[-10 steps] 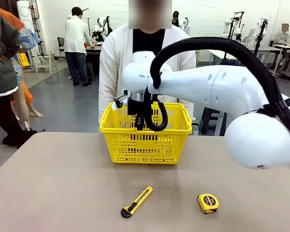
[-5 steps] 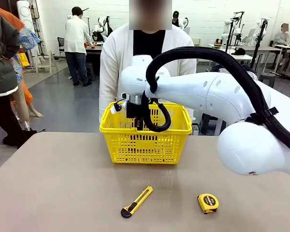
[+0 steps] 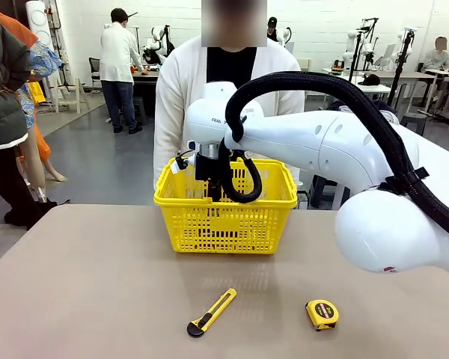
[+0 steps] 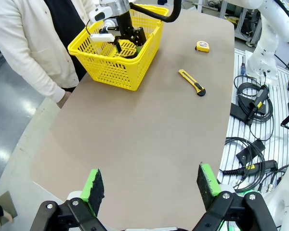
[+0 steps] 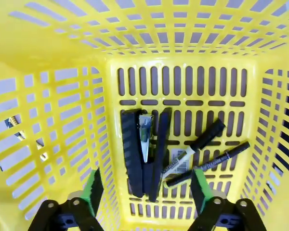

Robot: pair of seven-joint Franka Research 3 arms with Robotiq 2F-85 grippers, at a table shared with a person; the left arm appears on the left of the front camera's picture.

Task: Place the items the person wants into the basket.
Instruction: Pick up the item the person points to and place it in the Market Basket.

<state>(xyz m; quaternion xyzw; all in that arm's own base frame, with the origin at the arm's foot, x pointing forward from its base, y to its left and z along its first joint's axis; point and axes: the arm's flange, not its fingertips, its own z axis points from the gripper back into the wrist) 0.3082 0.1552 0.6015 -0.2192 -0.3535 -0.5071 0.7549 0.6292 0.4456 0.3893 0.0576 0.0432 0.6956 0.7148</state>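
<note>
The yellow basket (image 3: pixel 226 213) stands at the table's far side, in front of the person (image 3: pixel 181 90) in a white cardigan. My right gripper (image 3: pixel 212 187) reaches down into the basket (image 4: pixel 111 65); it is open (image 5: pixel 147 190) with nothing between its fingers. On the basket floor (image 5: pixel 183 86) below it lie the black stapler (image 5: pixel 142 151), sprung open, the marker (image 5: pixel 195 147) with a white label and the thin black pen (image 5: pixel 209 163). My left gripper (image 4: pixel 151 185) hangs open high above the bare near end of the table.
A yellow-and-black utility knife (image 3: pixel 211 312) and a yellow tape measure (image 3: pixel 322 313) lie on the near table. The right arm (image 3: pixel 344 142) spans the table's right half. Cables (image 4: pixel 253 144) lie beside the table. Other people stand in the background.
The right arm's elbow has shifted slightly left and lower; its gripper stays in the basket. That gripper has opened wider, and something dark now shows low through the basket's front.
</note>
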